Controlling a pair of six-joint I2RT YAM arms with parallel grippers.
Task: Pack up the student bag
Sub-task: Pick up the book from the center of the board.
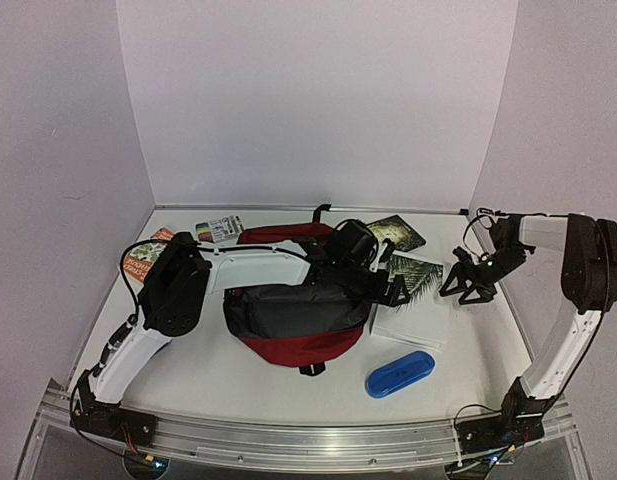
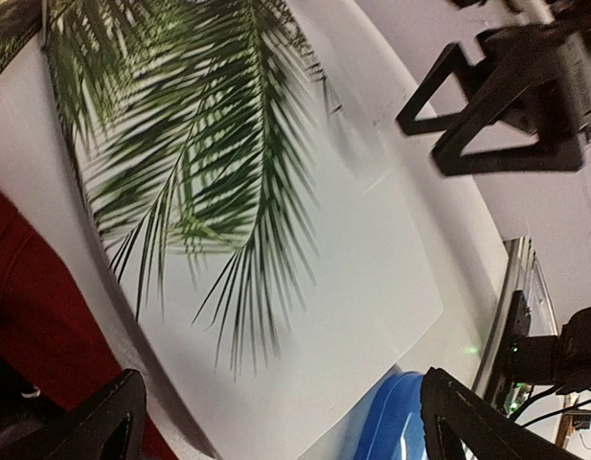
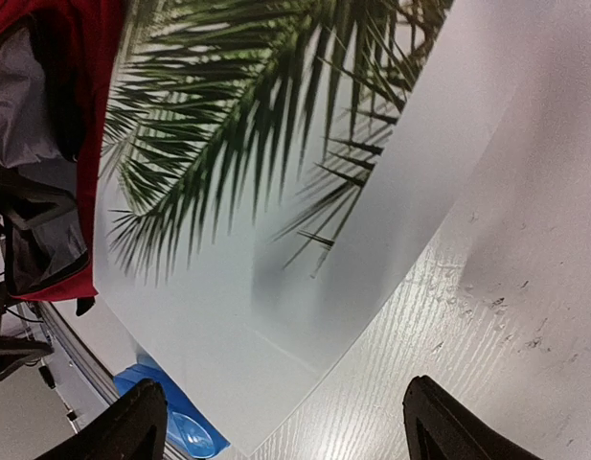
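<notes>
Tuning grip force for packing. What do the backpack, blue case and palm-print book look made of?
Backpack: soft fabric, matte dark red, grey lining; it slumps and creases. Blue case: likely hard plastic, glossy; bright highlights, rounded moulded shape. Palm-print book: paper or card, smooth cover; flat, crisp edges.

The left arm (image 1: 250, 264) and right arm (image 1: 573, 345) both wear white shells between chunky black joints. The right gripper (image 1: 466, 290) has black fingers (image 2: 506, 158) shaped as open triangular frames. Behind those fingers a thin black cable (image 1: 472, 228) loops; farthest back, coloured wires trail at the black bases (image 1: 113, 420).
</notes>
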